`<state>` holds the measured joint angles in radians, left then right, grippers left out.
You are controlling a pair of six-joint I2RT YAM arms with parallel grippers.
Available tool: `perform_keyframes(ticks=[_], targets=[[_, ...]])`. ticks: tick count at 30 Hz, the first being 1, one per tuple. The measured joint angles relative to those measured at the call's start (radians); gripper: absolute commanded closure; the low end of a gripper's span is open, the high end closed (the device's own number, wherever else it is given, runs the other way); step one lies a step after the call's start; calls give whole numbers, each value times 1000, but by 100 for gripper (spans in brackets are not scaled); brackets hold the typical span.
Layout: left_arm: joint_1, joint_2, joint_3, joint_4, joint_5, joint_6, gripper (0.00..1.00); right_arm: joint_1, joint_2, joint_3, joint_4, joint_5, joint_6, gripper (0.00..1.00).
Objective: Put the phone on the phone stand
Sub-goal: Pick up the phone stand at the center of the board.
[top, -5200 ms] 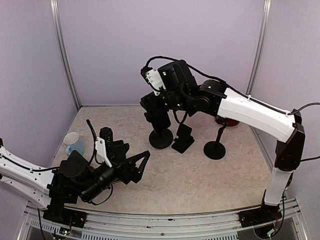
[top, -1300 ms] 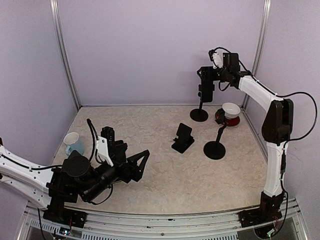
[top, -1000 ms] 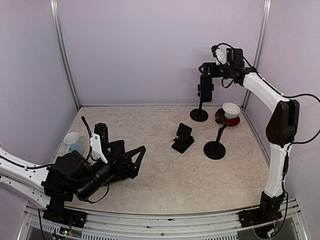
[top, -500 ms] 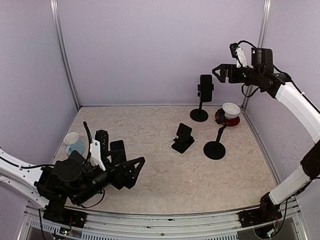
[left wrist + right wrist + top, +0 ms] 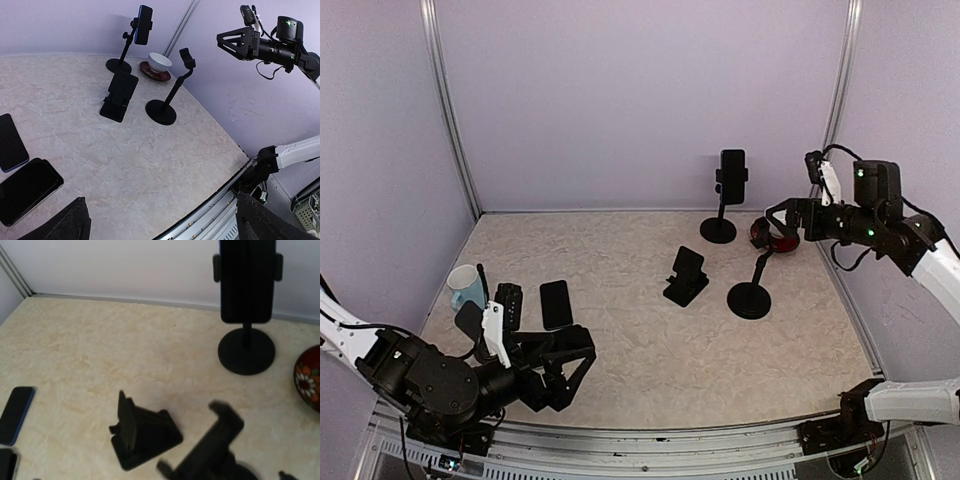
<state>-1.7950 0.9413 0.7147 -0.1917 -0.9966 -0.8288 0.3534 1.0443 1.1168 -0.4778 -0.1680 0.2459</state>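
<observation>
Bench [image 5: 720, 360]: pale marbled top.
Left gripper [image 5: 575, 368]: above near left corner, jaws apart.
Right gripper [image 5: 775, 225]: above right edge, jaws apart.
Phone stand [image 5: 719, 228]: far edge, right of centre.
Clamp stand [image 5: 751, 295]: unloaded, near right edge.
Folding stand [image 5: 685, 277]: just left of clamp stand.
Phone [image 5: 732, 172]: upright in phone stand's clamp.
Bowl [image 5: 160, 61]: far right corner, partly behind right gripper.
Mug [image 5: 465, 285]: left edge.
Spare phones [image 5: 11, 142]: flat, beside mug.

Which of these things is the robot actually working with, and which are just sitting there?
Job: phone, clamped in the tall stand.
Lying about: folding stand, empty pole stand, spare phones, mug, bowl.
</observation>
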Motion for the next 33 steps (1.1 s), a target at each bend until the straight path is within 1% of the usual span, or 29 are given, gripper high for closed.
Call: perform_keyframes(ticks=[4, 9, 12, 16, 20, 24, 27, 30, 33], targets=[[-39, 56, 74, -129, -33, -99, 1, 0, -107, -62, -19, -5, 11, 0], [-47, 100, 124, -260, -66, -188, 1, 0, -191, -146, -26, -35, 32, 0], [-47, 97, 134, -342, -98, -235, 1, 3, -217, -196, -34, -62, 41, 0], [-34, 47, 136, -399, -131, -254, 1, 13, -235, -240, -49, -84, 48, 0], [40, -54, 128, -392, -133, -216, 1, 31, -254, -272, -59, -88, 60, 0], [147, -140, 99, -357, -104, -158, 1, 53, -259, -284, -66, -83, 80, 0], [232, -161, 70, -337, -55, -121, 1, 79, -241, -284, -66, -70, 94, 0], [324, -164, 38, -313, 14, -78, 1, 138, -194, -284, -66, -34, 108, 0], [389, -159, 26, -290, 77, -38, 1, 211, -144, -284, -69, 6, 118, 0]])
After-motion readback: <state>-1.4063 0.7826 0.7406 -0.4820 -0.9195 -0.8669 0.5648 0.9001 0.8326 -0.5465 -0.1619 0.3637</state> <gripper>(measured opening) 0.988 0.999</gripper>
